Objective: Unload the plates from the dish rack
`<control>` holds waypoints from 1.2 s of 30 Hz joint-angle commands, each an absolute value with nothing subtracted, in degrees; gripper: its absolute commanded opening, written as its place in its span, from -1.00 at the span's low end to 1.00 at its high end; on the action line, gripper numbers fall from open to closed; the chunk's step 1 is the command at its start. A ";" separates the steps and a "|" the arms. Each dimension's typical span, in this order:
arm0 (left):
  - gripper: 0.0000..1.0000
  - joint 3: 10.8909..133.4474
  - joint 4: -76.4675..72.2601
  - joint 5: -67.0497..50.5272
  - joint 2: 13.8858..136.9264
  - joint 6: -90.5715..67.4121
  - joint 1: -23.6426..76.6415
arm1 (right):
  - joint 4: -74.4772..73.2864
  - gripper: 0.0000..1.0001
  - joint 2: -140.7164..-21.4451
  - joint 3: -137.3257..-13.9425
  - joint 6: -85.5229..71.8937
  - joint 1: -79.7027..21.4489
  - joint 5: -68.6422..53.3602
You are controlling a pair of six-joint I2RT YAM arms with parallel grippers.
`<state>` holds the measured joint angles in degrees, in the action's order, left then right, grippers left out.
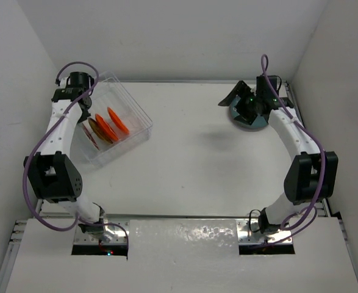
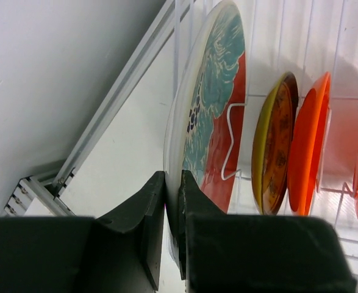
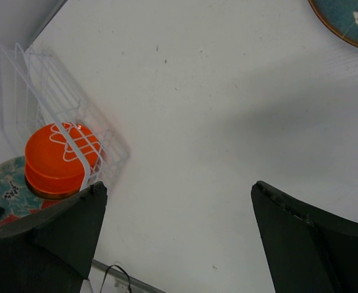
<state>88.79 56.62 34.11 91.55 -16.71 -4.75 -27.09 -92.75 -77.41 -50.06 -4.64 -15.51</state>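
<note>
pinching the upright teal-and-red plate [image 2: 212, 110] by its rim is the left gripper [image 2: 172, 183]; right gripper [image 3: 179, 186] spread wide.

On the white matte counter [image 1: 197, 165]: clear ribbed plastic dish rack [image 1: 136, 110], colourless with pale ribs; two small round glossy plates [image 1: 118, 120], plain bright orange; small round patterned plate [image 2: 275, 152], yellow-gold with brown mottling and a dark rim; round white-edged plate [image 2: 212, 116], mottled teal with dark blue spots over a red field. Far-right corner: round dark teal plate [image 3: 349, 21], white flecks, orange-brown rim. Left claw [image 2: 172, 189] and right claw [image 3: 179, 189]: black.
</note>
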 commanded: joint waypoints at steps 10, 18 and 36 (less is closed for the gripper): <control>-1.00 106.95 54.67 37.00 92.46 -13.62 -4.40 | -23.82 0.98 -92.81 -76.02 -51.50 -4.57 -18.54; -1.00 111.00 55.03 31.04 88.79 -14.76 -4.57 | -15.07 0.98 -93.08 -76.05 -53.34 -5.01 -26.52; -1.00 83.97 16.08 -26.57 72.52 -40.03 -4.13 | 8.92 0.98 -106.25 -88.33 -62.90 -19.59 -40.32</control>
<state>88.60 41.56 -6.87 76.05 -29.65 -3.84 -1.43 -104.12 -88.38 -58.41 -18.17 -35.77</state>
